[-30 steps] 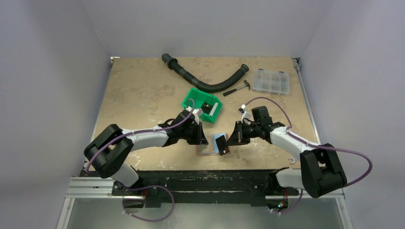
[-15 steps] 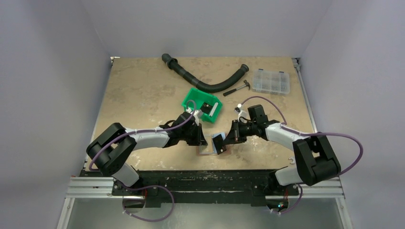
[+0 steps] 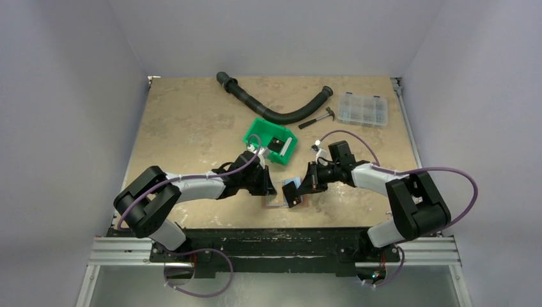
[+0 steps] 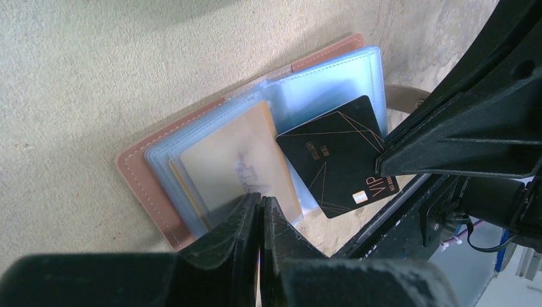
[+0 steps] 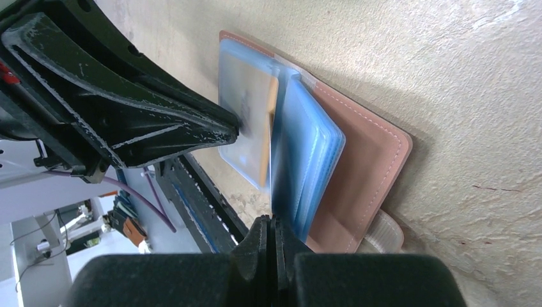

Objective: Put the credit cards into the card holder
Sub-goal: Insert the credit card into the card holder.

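Tan tabletop (image 4: 96,77) — card holder (image 4: 137,171) open, gold card (image 4: 276,147) sleeved; left gripper (image 4: 260,214) pinches that sleeve (image 4: 204,173), right gripper (image 5: 273,233) clamps a black card (image 4: 335,157) — not yet inserted.

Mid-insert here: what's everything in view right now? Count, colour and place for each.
card holder: 1, reddish-brown leather with clear blue sleeves, lying open at the table's near centre
gold card: 1, yellow-gold, inside a sleeve of the card holder
black card: 1, black with thin gold lines, over the open sleeves
green bin: 1, green, mid-table, small black and white items inside
hose: 1, black, ribbed, curved along the far side
hammer: 1, dark handle, by the hose's right end
compartment box: 1, clear, far right
table: 1, tan
left end effector: 1, black, shut on a card holder sleeve
right end effector: 1, black, shut on the black card
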Robot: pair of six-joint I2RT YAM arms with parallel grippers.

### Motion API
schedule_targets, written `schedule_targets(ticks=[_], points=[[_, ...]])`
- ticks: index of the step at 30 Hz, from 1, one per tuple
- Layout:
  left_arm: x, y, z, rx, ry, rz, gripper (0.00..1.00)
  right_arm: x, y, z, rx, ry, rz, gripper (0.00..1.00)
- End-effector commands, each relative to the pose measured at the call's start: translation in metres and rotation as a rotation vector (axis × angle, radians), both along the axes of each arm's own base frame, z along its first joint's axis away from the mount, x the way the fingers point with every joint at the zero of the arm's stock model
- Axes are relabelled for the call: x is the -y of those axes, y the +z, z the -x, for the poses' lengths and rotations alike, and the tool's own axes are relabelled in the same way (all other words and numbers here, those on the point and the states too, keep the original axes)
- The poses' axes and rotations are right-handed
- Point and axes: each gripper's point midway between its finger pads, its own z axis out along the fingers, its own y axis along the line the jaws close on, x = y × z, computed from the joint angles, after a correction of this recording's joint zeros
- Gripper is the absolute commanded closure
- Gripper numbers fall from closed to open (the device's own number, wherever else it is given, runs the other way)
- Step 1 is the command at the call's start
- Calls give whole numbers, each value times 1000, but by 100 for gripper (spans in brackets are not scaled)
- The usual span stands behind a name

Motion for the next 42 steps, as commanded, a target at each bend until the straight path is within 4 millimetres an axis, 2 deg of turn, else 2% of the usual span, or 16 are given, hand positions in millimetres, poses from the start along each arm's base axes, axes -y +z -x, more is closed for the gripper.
schedule_targets(ticks=[1,10,21,34,37,39,42], points=[[-21,-19,6,-4,19,-97,94,-9,9,-11,39,13,-32,100],[-21,-20,8,-11,19,-82,94,-15,2,-17,19,-2,-42,100],[-14,-2,6,11,7,-36,87,-26,3,-37,61,-55,-106,100],[-17,-9,8,0,11,-49,87,-29,-10,-33,67,-60,-146,100],[-14,3,6,8,6,-39,81,-30,-14,-29,53,-57,-154,100],[-10,23,0,42,6,-17,74,-29,-15,-28,51,-57,-149,100],[-18,49,-9,91,35,-32,65,-28,-16,-27,58,-58,-145,100]])
